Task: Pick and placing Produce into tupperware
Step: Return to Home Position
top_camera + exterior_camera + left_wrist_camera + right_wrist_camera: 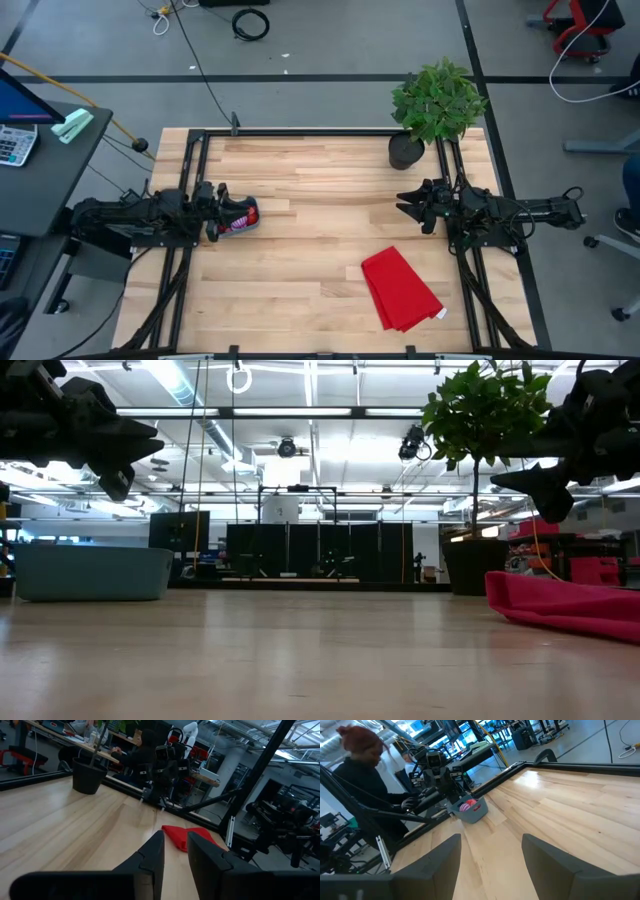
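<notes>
The teal tupperware (241, 216) stands on its base at the table's left, with red and pink produce (466, 806) inside it. In the low view the tupperware (90, 572) sits flat on the wood. My left gripper (222, 194) hangs level above the tupperware's left end, clear of it. Its fingers are open by a narrow gap (175, 852) with nothing between them. My right gripper (403, 204) waits at the table's right, level and pointing toward the table's middle. It is about half open (491, 850) and holds nothing.
A folded red cloth (400, 288) lies at the near right. A black plant pot (405, 150) with a green plant stands at the far right. Dark frame rails (300, 132) run along the table's edges. A person (362, 765) sits beyond the left edge. Bare wood lies between the arms.
</notes>
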Controlling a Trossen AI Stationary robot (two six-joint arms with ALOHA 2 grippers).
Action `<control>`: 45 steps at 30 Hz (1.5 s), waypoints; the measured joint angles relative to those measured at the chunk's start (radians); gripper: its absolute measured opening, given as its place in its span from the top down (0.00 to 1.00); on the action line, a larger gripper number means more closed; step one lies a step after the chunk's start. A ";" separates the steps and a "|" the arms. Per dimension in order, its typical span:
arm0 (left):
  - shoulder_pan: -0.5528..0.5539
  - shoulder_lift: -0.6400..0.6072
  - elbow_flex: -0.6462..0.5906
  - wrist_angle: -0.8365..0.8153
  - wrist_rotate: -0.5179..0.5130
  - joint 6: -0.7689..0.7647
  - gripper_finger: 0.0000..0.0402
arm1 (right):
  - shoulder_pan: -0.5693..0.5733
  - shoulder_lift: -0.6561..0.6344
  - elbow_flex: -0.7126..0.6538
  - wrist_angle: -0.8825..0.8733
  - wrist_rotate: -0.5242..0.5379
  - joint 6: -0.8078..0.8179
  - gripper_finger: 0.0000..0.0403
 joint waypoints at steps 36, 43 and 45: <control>0.000 0.000 0.000 0.000 0.000 0.000 0.80 | 0.000 0.000 0.000 0.000 0.000 0.000 0.45; 0.000 0.000 0.000 0.000 0.000 0.000 0.77 | 0.000 0.000 0.000 0.000 0.000 0.000 0.45; 0.000 0.000 0.000 0.000 0.000 0.000 0.77 | 0.000 0.000 0.000 0.000 0.000 0.000 0.45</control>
